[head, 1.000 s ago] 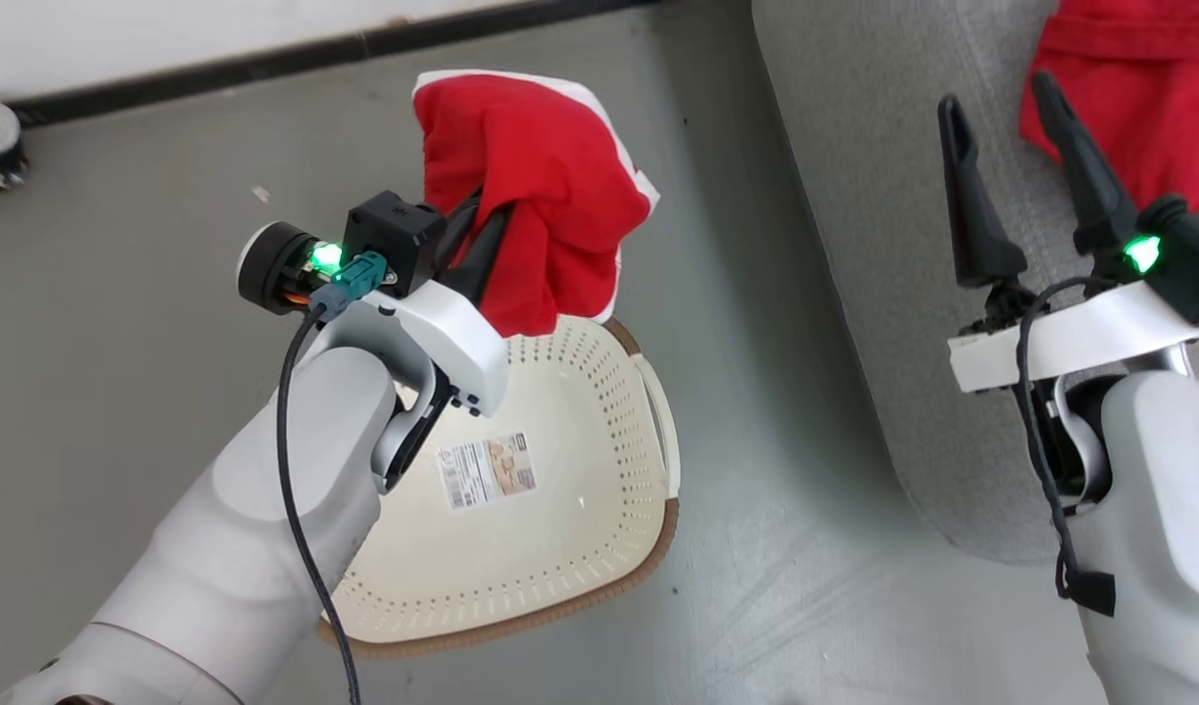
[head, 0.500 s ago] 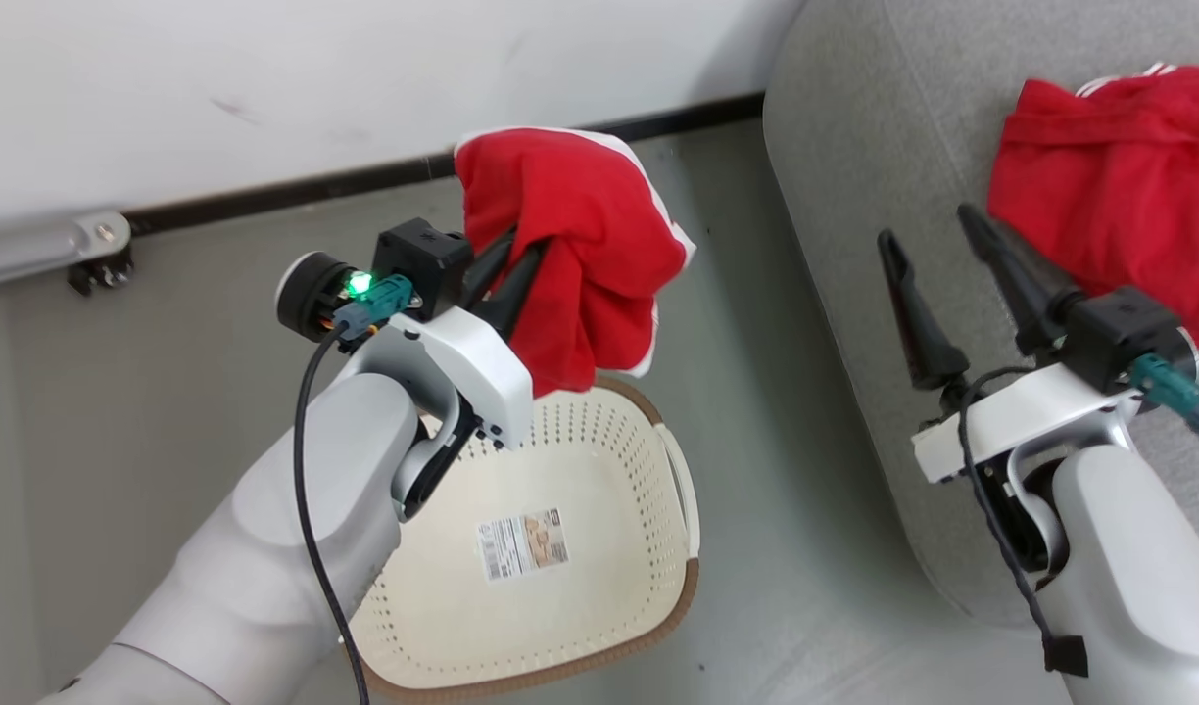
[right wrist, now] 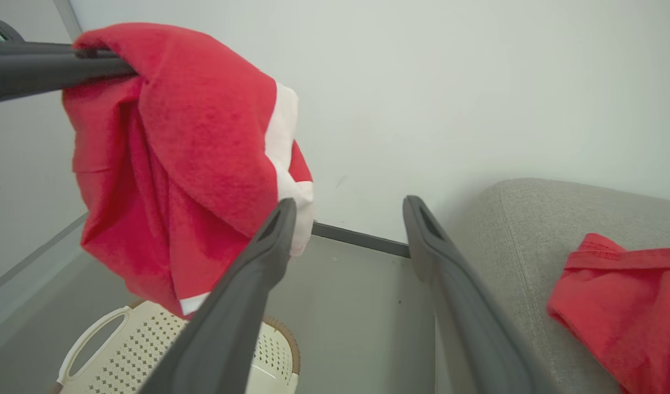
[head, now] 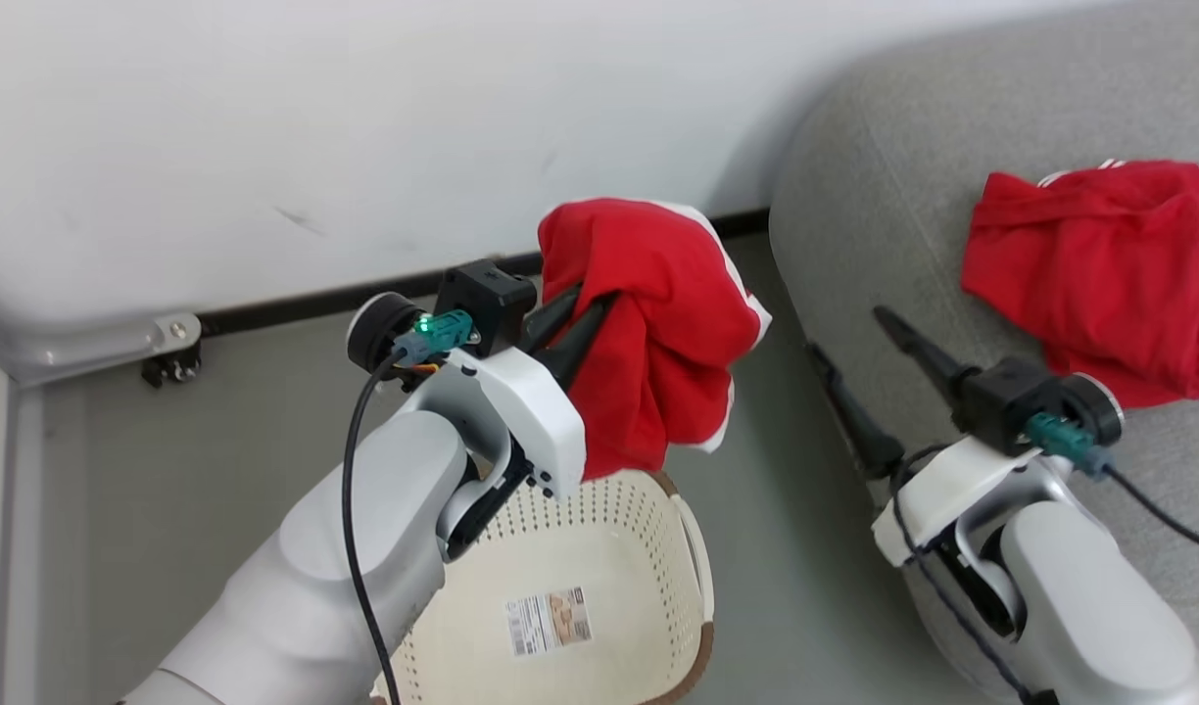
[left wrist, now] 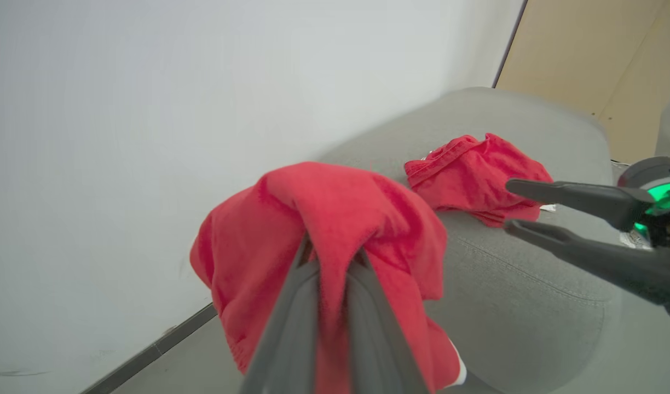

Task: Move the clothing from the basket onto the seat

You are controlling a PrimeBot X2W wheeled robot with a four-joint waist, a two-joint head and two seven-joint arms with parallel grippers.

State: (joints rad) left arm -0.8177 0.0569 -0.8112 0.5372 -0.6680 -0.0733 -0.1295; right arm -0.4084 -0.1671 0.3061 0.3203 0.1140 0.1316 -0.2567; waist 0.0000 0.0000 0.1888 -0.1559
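Red garment (head: 648, 333) is hanging bunched off the left jaws, which are clamping together on a fold of it. Its long axis is running downward, the lower end dangling over the far rim of the basket (head: 648, 534), white trim facing the seat (head: 884, 225). Second garment (head: 1089, 284) is lying crumpled on the seat. Right jaws are standing wide apart, gripping nothing, hovering at the seat's near edge, tips pointing toward the wall (head: 364, 117). Basket is sitting on the floor (head: 786, 558).
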